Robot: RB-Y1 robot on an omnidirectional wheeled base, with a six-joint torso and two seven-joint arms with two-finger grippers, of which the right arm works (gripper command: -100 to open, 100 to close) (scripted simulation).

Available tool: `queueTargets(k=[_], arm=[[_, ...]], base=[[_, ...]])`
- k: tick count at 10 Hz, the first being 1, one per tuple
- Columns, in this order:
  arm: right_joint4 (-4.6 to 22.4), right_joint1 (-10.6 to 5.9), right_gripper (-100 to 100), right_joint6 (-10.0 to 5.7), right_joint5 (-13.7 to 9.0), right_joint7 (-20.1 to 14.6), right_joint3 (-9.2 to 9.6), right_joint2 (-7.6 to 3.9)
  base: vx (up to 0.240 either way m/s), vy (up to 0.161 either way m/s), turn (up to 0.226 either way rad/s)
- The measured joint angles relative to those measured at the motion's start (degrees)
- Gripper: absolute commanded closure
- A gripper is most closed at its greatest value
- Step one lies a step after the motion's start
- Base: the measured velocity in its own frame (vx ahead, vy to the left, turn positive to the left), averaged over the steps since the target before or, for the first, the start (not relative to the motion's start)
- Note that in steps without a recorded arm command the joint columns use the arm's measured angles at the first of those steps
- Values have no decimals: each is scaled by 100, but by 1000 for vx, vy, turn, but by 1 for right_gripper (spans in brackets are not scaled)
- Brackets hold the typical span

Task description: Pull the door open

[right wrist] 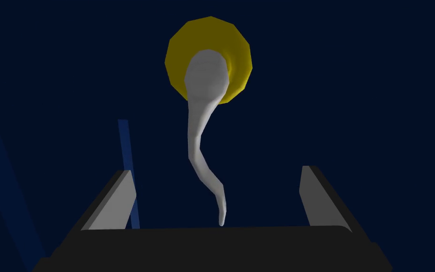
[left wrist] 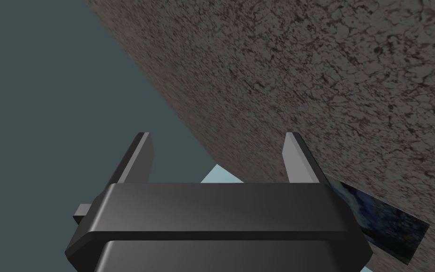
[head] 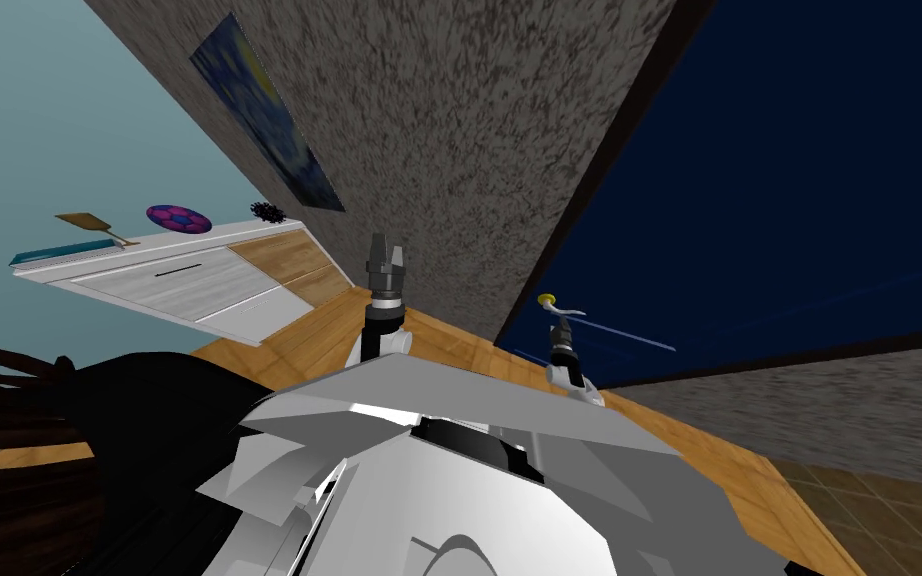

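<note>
The right gripper (right wrist: 215,170) is released, its two blades spread to either side of a pale, curved lever handle (right wrist: 202,137); the lever's drooping tip shows between them untouched, apparently lined up for a grasp; the lever springs from a round yellow plate (right wrist: 240,56) on the dark navy door (right wrist: 353,94); the left gripper (left wrist: 219,137), also spread and empty, hangs raised beside a mottled grey wall (left wrist: 330,71), out of the way.

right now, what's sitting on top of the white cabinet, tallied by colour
On the cabinet top:
brown: 1, paddle board
purple: 1, ball
black: 1, spiky clump
teal: 1, flat slab
total: 4
</note>
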Motion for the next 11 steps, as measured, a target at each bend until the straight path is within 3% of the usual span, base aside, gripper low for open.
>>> queueTargets(k=[1, 2, 3, 4, 5, 6, 7, 11], arm=[[-35, 68, -100, 4, -21, -42, -45, -56], [131, 16, -100, -77, -28, -85, -57, -99], [151, 67, -100, -115, -51, -152, -99, -186], [370, 39, -100, -251, -63, -222, -124, -247], [397, 112, -100, -329, -84, -285, -166, -317], [328, 177, -100, -305, -106, -324, -210, -373], [317, 179, 100, -294, -108, -331, -215, -378], [329, 174, 100, -300, -107, -331, -207, -367]], base=[[137, -3, 50], [166, 9, 141], [165, 15, 141], [190, 10, 147], [204, 1, 127], [87, -2, 22], [-12, 1, -18], [-21, 0, 2]])
